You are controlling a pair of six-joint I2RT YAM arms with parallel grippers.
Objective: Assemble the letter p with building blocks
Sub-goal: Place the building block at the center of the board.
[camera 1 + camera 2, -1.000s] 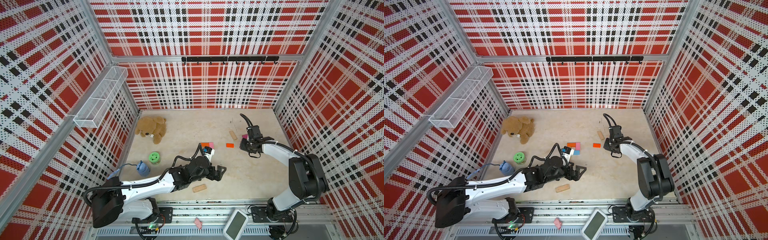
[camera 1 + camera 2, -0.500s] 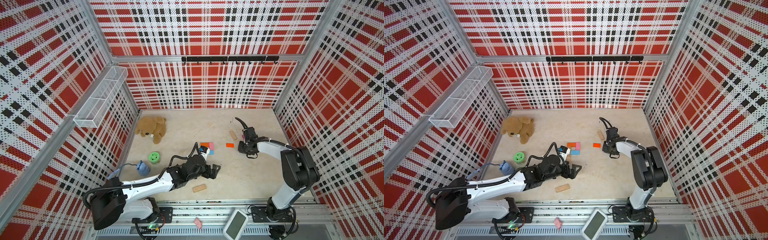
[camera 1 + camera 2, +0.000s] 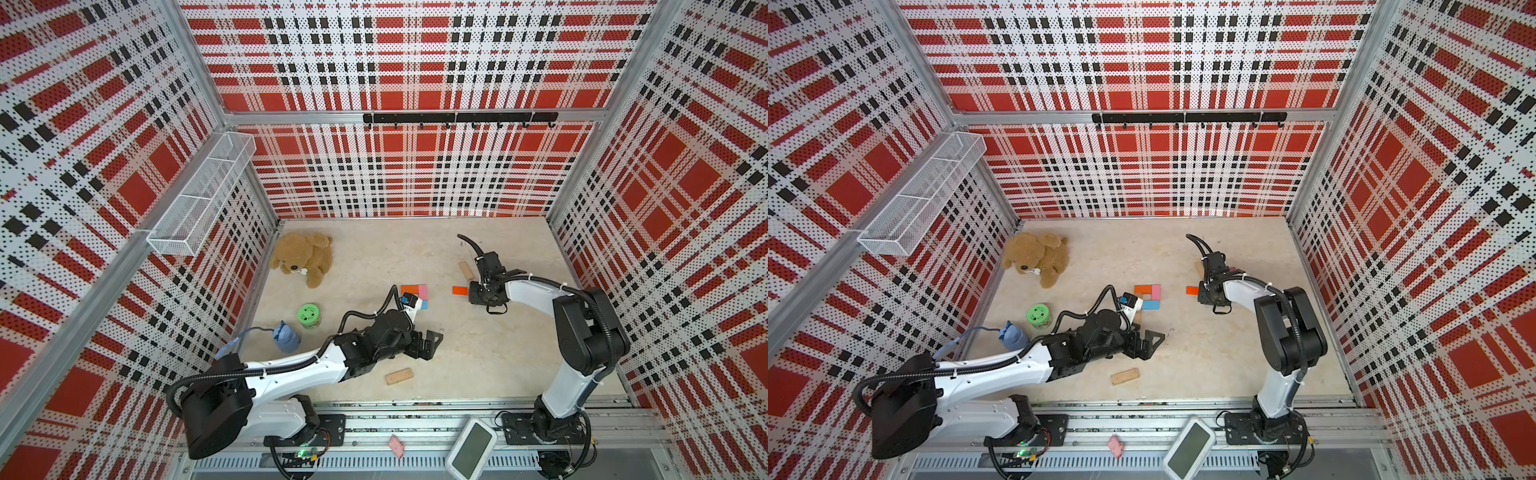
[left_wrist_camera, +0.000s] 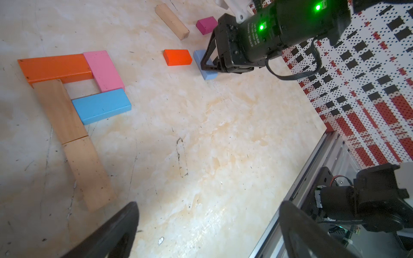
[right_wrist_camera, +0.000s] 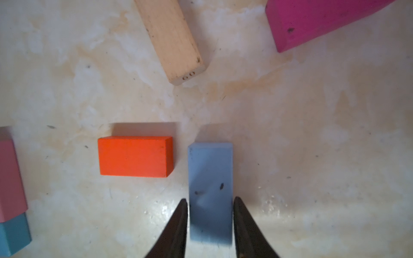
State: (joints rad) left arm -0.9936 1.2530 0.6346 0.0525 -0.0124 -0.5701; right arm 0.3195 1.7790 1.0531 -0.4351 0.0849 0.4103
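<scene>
**Plaid-walled cell with a block letter laid on a mottled tabletop**

Perforated panels printed in red, black and white plaid [image 3: 415,166] enclose a smooth, cream-mottled tabletop [image 3: 478,365]. Near its middle, flat rectangular bricks lie edge to edge. A long orange painted brick [image 4: 55,67] forms the top and a light pink brick [image 4: 104,70] runs down one side. A sky-blue brick [image 4: 101,106] closes the loop, and two plain tan wooden bricks [image 4: 59,110] lie end to end as the stem.

Well apart, toward the right arm, lie a short orange brick [image 5: 135,156], a slender tan wooden bar [image 5: 172,40] and a magenta brick [image 5: 312,22]. Just beside the short orange brick, a matte grey-blue brick [image 5: 210,169] lies flat. The right gripper [image 5: 210,198] sets its dark tapered fingers [image 5: 176,227] closely along the grey-blue brick's long sides; whether they press it cannot be told.

The left gripper [image 4: 209,203] hangs over bare tabletop, jaws spread wide and empty. A further tan wooden brick [image 3: 399,376] lies near the front edge. A brown plush teddy bear [image 3: 303,257] and a green cylinder [image 3: 309,316] sit at the left.
</scene>
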